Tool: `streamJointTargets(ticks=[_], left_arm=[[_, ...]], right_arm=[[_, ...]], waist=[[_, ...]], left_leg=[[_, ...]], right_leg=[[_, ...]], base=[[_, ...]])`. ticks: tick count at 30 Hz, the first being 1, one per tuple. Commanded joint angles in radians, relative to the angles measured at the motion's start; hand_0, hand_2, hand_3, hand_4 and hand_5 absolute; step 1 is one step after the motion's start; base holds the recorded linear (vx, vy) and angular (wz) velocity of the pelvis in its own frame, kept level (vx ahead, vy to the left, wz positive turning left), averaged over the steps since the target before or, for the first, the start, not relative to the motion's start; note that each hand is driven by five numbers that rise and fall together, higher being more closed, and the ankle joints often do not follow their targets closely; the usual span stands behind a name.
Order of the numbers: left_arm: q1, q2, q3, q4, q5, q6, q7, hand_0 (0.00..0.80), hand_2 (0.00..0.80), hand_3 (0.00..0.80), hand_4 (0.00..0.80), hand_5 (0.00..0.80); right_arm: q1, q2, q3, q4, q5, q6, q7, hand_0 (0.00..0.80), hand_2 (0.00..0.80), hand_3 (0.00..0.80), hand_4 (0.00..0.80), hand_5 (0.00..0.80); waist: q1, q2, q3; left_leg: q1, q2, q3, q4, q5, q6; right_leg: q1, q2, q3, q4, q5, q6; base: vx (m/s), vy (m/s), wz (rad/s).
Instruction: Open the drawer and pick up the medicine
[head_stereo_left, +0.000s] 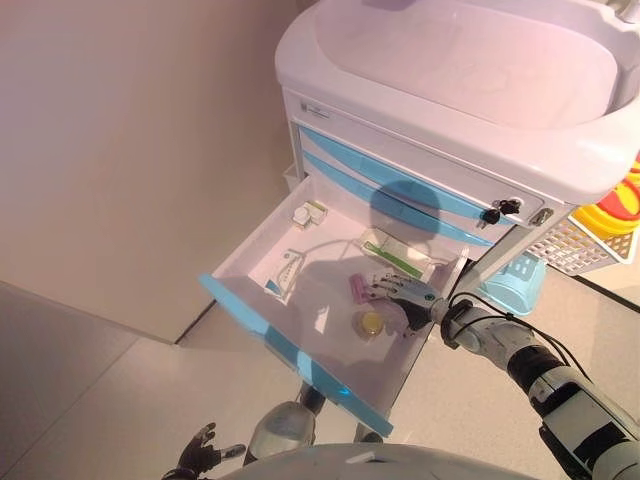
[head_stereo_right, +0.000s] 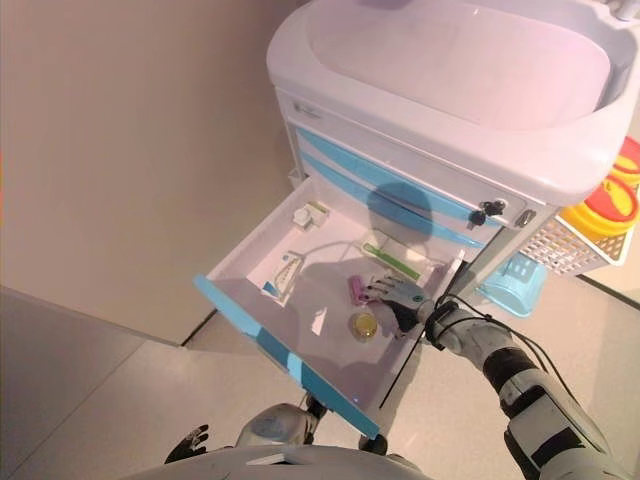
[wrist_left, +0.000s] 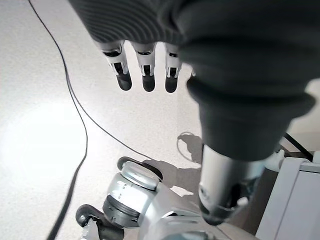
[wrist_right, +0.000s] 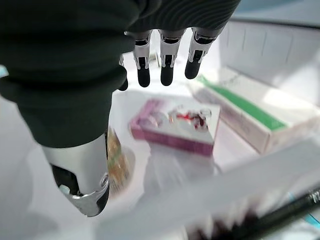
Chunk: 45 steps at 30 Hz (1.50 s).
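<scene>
Drawer (head_stereo_left: 262, 330): pulled open.
Right hand (head_stereo_left: 405, 297): fingers (wrist_right: 166, 62) spread, empty, over the pink box (wrist_right: 175, 123).
Left hand (head_stereo_left: 200, 452): relaxed, idle, low.
Risk: fingers may nudge the box against the yellow jar (head_stereo_left: 371, 322).

White wire basket (head_stereo_left: 578, 245), blue bin (head_stereo_left: 515, 281), yellow-red containers (head_stereo_left: 618, 205)
</scene>
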Motion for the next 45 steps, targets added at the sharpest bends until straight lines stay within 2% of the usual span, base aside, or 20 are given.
streamJointTargets(ticks=[1, 7, 16, 28, 45], left_arm=[[-0.017, 0.012, -0.046, 0.014, 0.039, -0.055, 0.001, 0.0, 0.0, 0.0, 0.0, 0.0], [-0.026, -0.001, -0.061, 0.022, 0.04, -0.07, 0.008, 0.0, 0.0, 0.0, 0.0, 0.0], [-0.037, -0.01, -0.075, 0.026, 0.04, -0.078, 0.012, 0.0, 0.0, 0.0, 0.0, 0.0], [-0.025, -0.015, -0.09, 0.016, 0.051, -0.08, 0.014, 0.0, 0.0, 0.0, 0.0, 0.0], [-0.03, -0.008, -0.073, 0.036, 0.061, -0.087, -0.004, 0.0, 0.0, 0.0, 0.0, 0.0]], right_arm=[[-0.045, -0.003, 0.057, -0.019, -0.043, -0.032, -0.092, 0.0, 0.0, 0.0, 0.0, 0.0], [-0.028, 0.033, 0.048, 0.039, -0.072, -0.003, -0.184, 0.0, 0.0, 0.0, 0.0, 0.0], [-0.013, 0.065, 0.042, 0.053, -0.091, 0.002, -0.238, 0.0, 0.0, 0.0, 0.0, 0.0], [-0.018, 0.08, 0.052, 0.048, -0.083, -0.023, -0.247, 0.0, 0.0, 0.0, 0.0, 0.0], [-0.007, 0.106, 0.069, 0.023, -0.037, 0.012, -0.223, 0.0, 0.0, 0.0, 0.0, 0.0]], waist=[[0.022, -0.009, -0.005], [0.024, -0.005, -0.003], [0.02, 0.002, 0.011], [0.031, 0.004, 0.013], [0.042, 0.006, 0.012]], left_leg=[[-0.003, -0.056, 0.007, 0.004, -0.084, 0.023], [-0.004, -0.059, 0.002, 0.01, -0.087, 0.026], [-0.008, -0.063, -0.006, 0.011, -0.086, 0.027], [-0.01, -0.071, -0.018, 0.015, -0.084, 0.028], [-0.014, -0.077, -0.034, 0.017, -0.081, 0.03]], right_leg=[[-0.052, -0.07, 0.031, 0.064, 0.007, 0.043], [-0.052, -0.072, 0.031, 0.068, 0.007, 0.044], [-0.059, -0.075, 0.031, 0.074, 0.007, 0.046], [-0.055, -0.078, 0.026, 0.076, 0.007, 0.046], [-0.056, -0.085, 0.013, 0.084, 0.004, 0.047]], base=[[0.041, -0.021, 0.03], [0.028, -0.009, 0.01], [0.004, 0.0, 0.0], [0.007, 0.0, 0.01], [0.001, 0.004, 0.01]])
